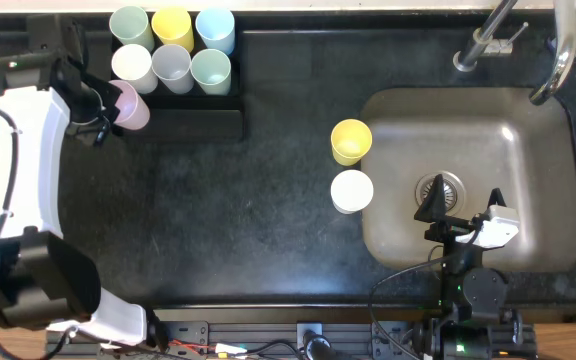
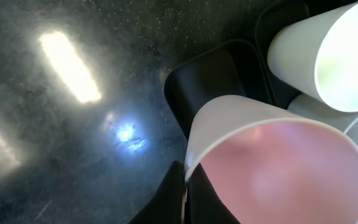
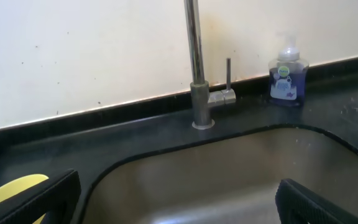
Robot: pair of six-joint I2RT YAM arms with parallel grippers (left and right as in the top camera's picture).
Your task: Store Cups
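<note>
My left gripper (image 1: pixel 106 108) is shut on the rim of a pink cup (image 1: pixel 130 104), held tilted just above the left end of the black cup rack (image 1: pixel 208 124). In the left wrist view the pink cup (image 2: pixel 278 168) hangs over an empty black slot (image 2: pixel 207 87), beside a white cup (image 2: pixel 328 56). Several pastel cups (image 1: pixel 172 45) stand in the rack's back rows. A yellow cup (image 1: pixel 351 140) and a white cup (image 1: pixel 352 190) stand on the counter by the sink's left rim. My right gripper (image 1: pixel 461 212) is open and empty over the sink (image 1: pixel 528 130), with the yellow cup (image 3: pixel 11 188) off to its side.
The faucet (image 1: pixel 488 35) stands behind the sink; in the right wrist view the faucet (image 3: pixel 194 62) has a soap bottle (image 3: pixel 288 78) beside it against the wall. Dark countertop (image 1: pixel 238 220) stretches between the rack and the sink.
</note>
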